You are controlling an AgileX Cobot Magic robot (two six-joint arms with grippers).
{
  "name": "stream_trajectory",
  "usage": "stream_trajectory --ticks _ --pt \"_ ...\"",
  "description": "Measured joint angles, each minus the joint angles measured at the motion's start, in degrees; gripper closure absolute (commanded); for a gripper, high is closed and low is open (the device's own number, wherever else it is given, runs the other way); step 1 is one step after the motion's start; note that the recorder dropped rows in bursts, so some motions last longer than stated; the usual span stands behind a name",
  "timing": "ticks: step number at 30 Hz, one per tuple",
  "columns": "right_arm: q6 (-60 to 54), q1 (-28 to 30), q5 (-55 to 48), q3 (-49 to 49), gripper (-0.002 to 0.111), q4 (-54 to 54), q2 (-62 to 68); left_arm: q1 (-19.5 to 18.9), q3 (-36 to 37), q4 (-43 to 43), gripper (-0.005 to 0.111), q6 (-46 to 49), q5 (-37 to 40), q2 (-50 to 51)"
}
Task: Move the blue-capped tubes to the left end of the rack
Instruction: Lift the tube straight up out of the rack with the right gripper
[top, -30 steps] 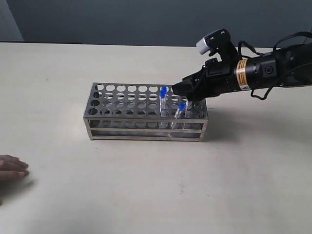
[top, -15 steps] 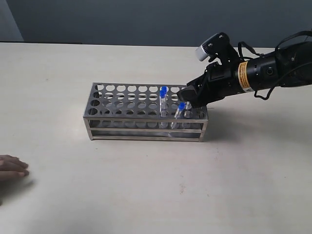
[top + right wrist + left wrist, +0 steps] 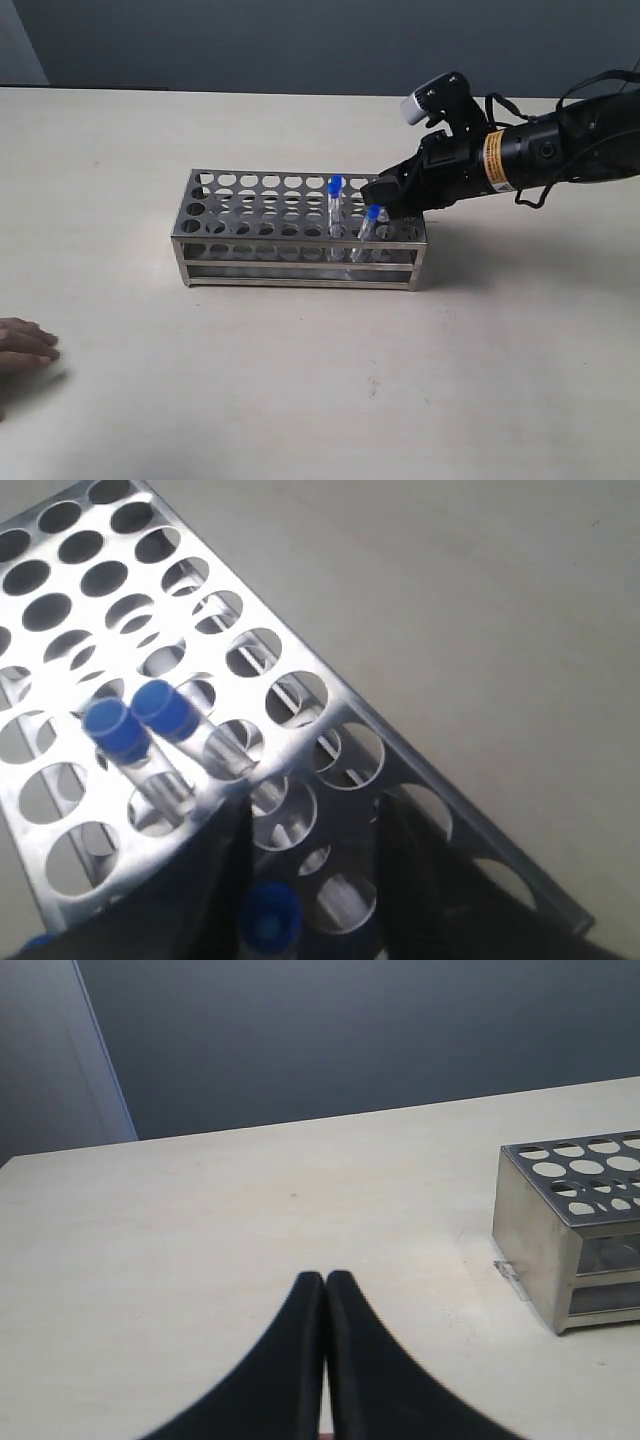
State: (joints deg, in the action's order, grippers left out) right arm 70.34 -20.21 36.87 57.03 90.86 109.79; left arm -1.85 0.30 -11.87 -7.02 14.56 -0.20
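**Nearest, left edge.** A bare human hand (image 3: 22, 345) rests flat on the pale beige tabletop (image 3: 300, 400), well apart from the work.

**Left gripper** (image 3: 325, 1278). It is not seen in the exterior view. It hovers low over the table to the left of the rack, with its black fingers pressed together and holding nothing. It is probably parked there so that the rack's left end is free to receive tubes.

**Mid-table.** The rectangular silvery metal test-tube rack (image 3: 250, 262) has rows of round holes, and those at its left end are vacant. The small clear blue-capped tubes (image 3: 160, 712) all sit toward its right end.
- A leaning tube (image 3: 372, 216) is toward the near side.
- An upright tube (image 3: 336, 186) is a little to the left and farther back.
- The right wrist view shows two caps close together there, and four caps in all.

**Far right.** The right gripper (image 3: 385, 195) reaches in on a black arm that slopes down over the rack's right end, with the wrist pitched so the fingers point at another tube, behind and to the right of the leaning one. Its jaws are spread, one on either side of this other tube's cap, and a gap shows on one side. It straddles the cap rather than pinching it. The step in hand appears to be closing on this tube to lift it out.
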Motion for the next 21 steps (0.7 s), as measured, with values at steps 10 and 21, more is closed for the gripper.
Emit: stream_trajectory --ticks 10,21 --pt "0.95 -0.13 2.18 -0.11 0.108 -0.08 0.63 0.0 0.0 0.0 0.106 0.0 0.0 0.0" --pt "0.75 -0.13 1.34 -0.42 0.108 1.21 -7.02 0.0 0.0 0.0 0.106 0.0 0.0 0.0"
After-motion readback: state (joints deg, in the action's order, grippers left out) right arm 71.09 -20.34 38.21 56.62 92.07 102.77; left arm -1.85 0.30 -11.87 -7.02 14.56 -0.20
